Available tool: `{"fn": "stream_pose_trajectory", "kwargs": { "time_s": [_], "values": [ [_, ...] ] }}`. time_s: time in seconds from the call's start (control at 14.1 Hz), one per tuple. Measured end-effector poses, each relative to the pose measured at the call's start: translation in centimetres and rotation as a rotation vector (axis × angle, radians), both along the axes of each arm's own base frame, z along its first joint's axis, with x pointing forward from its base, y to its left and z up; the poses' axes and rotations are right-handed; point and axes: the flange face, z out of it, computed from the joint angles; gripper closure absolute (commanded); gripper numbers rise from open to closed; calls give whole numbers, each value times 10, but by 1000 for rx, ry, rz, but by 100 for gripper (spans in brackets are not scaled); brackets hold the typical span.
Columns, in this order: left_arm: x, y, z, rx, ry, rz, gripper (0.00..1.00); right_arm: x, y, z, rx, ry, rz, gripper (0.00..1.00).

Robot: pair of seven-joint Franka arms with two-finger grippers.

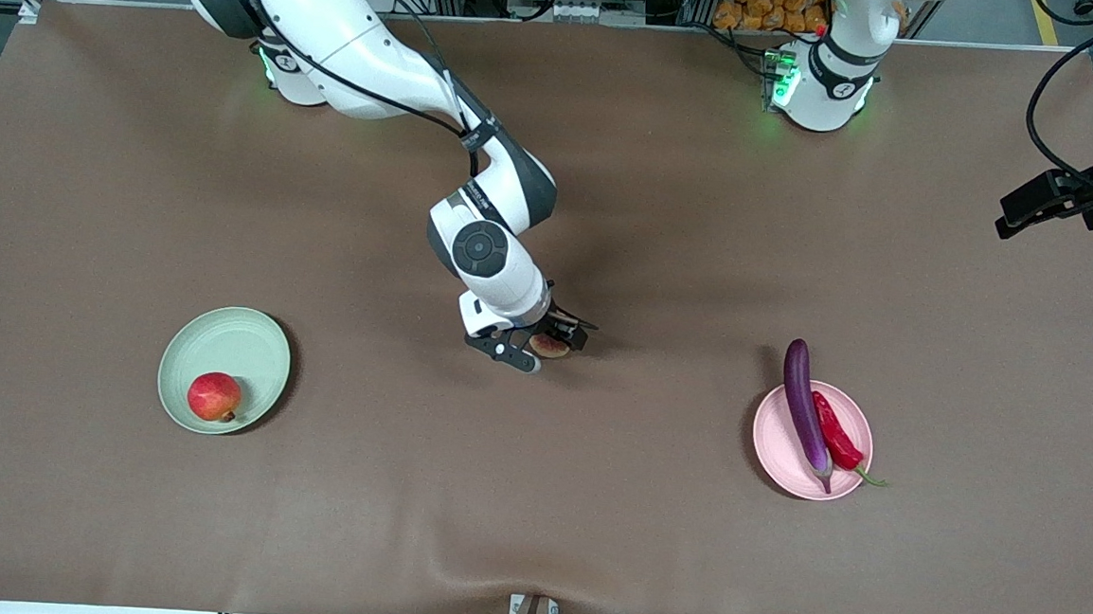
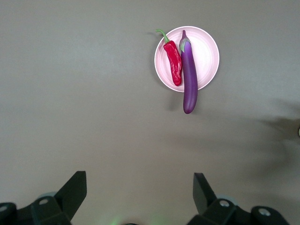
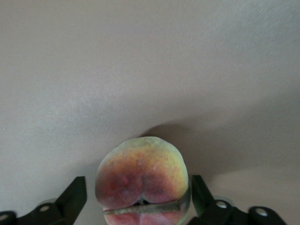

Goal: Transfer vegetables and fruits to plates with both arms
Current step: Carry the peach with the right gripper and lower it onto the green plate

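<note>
Grasping: your right hand (image 1: 536,346) is about to close on the peach (image 1: 550,345), fingers either side of it in the right wrist view (image 3: 143,180), over bare desk (image 1: 533,534) about midway between the two plates.
Key relation: the green plate (image 1: 245,346) lies toward the right arm's end of the desk from the peach; that is the way your coming move likely has to go, since the other fruit sits there.
Green plate: the red-yellow fruit (image 1: 214,397) rests on the part nearest the front camera, near the rim; the bare part farther from that camera looks like the safer drop spot.
Pink plate: at the left arm's end of the desk (image 1: 770,449); the eggplant (image 1: 804,408) lies across it with its tip overhanging the rim, the chili (image 1: 835,432) just beside it, stem past the rim. Both vegetables look done.
Left hand: released, fingers spread wide (image 2: 139,197), waiting high over the left arm's end of the desk.
Nearer arm: the right, judged from its fingers around the peach.
</note>
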Motion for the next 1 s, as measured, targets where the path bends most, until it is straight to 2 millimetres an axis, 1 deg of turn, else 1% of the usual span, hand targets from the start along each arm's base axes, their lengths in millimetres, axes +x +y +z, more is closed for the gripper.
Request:
{"fn": "stream_pose_trajectory", "kwargs": {
  "time_s": [0.07, 0.14, 0.28, 0.36, 0.43, 0.5, 0.57, 0.71, 0.78, 0.85, 1.0],
  "values": [
    [0, 0, -1, 0, 1, 0, 0, 1, 0, 0, -3, -4, -3, 76],
    [0, -1, -1, 0, 3, -1, 0, 6, -3, 3, -3, -13, -9, 80],
    [0, -2, -4, 0, 8, -3, 0, 25, -19, 10, -16, -46, -37, 81],
    [0, -2, -4, 0, 9, -4, 0, 41, -33, 20, -23, -71, -61, 81],
    [0, -3, -4, 0, 9, -5, 0, 59, -52, 33, -30, -92, -83, 81],
    [-1, -3, -4, 0, 9, -6, 0, 79, -78, 50, -38, -104, -89, 81],
    [-1, -4, -4, 0, 10, -7, 0, 98, -110, 68, -49, -109, -72, 80],
    [-1, -9, -5, 0, 10, -17, 0, 129, -187, 97, -86, -85, 7, 79],
    [-1, -12, -5, 0, 11, -23, 0, 138, -224, 105, -104, -59, 57, 79],
    [-1, -14, -5, 0, 11, -26, 0, 144, -256, 107, -119, -27, 104, 79],
    [-1, -15, -5, 0, 11, -28, 0, 153, -319, 98, -153, 12, 187, 79]
  ]
}}
